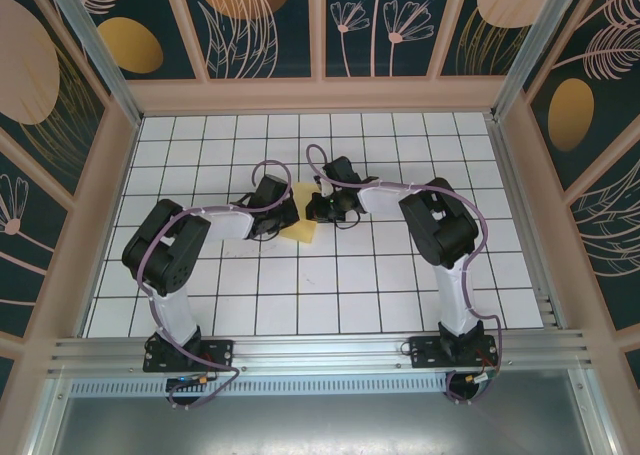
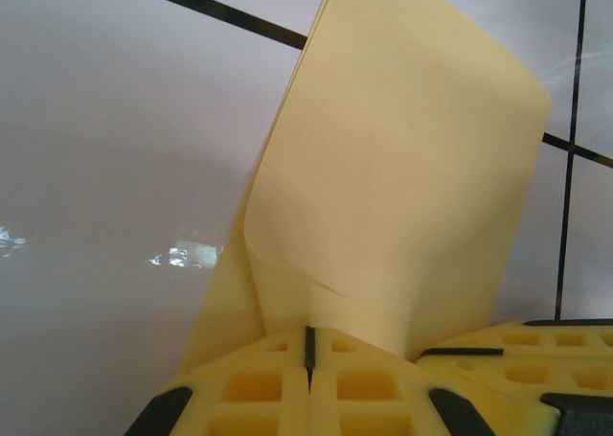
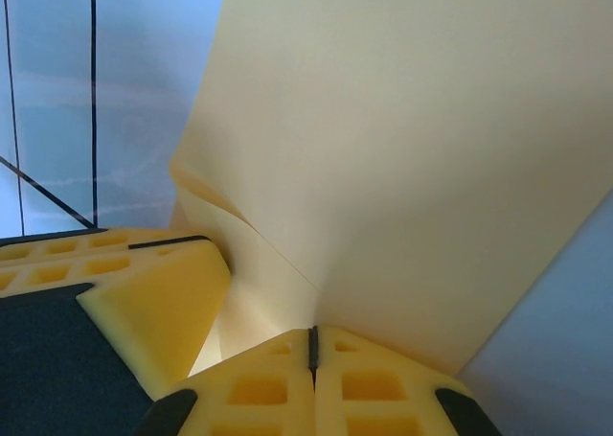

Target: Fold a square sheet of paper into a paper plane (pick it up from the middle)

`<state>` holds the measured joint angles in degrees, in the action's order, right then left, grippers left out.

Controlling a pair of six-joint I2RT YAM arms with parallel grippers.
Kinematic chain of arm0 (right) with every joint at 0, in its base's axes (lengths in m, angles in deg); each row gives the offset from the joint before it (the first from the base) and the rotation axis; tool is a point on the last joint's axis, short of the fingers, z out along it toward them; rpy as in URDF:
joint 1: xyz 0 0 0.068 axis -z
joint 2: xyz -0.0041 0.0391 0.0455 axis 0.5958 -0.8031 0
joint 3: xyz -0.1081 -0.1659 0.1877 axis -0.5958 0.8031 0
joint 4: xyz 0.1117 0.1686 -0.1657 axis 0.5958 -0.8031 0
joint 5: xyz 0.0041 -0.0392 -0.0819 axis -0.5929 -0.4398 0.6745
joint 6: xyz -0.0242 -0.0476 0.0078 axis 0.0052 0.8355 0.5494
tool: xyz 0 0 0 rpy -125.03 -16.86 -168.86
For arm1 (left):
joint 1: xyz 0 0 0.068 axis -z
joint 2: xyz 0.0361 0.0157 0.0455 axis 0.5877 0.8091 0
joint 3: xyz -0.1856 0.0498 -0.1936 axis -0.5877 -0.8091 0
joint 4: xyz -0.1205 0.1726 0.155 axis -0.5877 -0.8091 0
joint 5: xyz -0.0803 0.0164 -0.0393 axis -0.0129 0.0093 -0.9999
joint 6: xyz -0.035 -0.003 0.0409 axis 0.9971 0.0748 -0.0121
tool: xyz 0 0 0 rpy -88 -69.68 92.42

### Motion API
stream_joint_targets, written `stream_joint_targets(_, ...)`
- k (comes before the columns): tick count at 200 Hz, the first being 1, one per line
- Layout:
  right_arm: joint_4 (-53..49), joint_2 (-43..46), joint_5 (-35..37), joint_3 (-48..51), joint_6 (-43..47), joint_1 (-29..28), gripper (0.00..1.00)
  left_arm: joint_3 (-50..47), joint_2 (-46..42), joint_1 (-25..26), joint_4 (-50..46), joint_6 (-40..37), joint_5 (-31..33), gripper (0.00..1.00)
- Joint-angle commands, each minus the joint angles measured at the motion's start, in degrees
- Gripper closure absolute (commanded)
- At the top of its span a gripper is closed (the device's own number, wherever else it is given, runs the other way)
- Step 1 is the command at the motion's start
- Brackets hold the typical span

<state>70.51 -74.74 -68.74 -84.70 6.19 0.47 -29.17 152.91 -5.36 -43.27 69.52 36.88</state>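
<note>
Both arms meet just above centre of the top view, w/ the square sheet of paper (image 1: 301,225) caught between them. The left gripper (image 2: 309,352) has its jaws pressed together on the sheet, and the paper rises straight out of the seam at bottom centre of its wrist view. Same story on the right gripper (image 3: 313,348): jaws closed on the paper, which fans up and to the right. The two sit just beside each other.

The sheet is bowed and doubled over, no sharp crease visible yet. Reads as an early fold, prob. the centre one. Whether its lower edge touches the tiles, can't tell.

To do it well:
- Line the edges up before any pressing.
- Move both pinches together so the thin paper doesn't twist or tear betw. them.
- Lay it flat and press along the bend.

Surface: glossy white table (image 1: 400,295) w/ black grid lines, some glare in the wrist views. Room: pink-framed walls (image 1: 260,25) w/ dark botanical panels, and an alu rail (image 1: 320,350) across the bottom of the frame.
</note>
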Motion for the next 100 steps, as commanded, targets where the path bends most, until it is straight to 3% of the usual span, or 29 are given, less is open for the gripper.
stream_joint_targets(1,-1.92,2.66,-0.99,-1.11,0.99,-0.12,0.92,-2.60,1.23,-0.32,-2.20,1.34,1.49,0.93)
stream_joint_targets(100,-1.42,11.29,-0.04,7.70,-2.57,-5.09,0.92,-3.57,2.02,-0.31,-0.65,3.41,0.31,0.93)
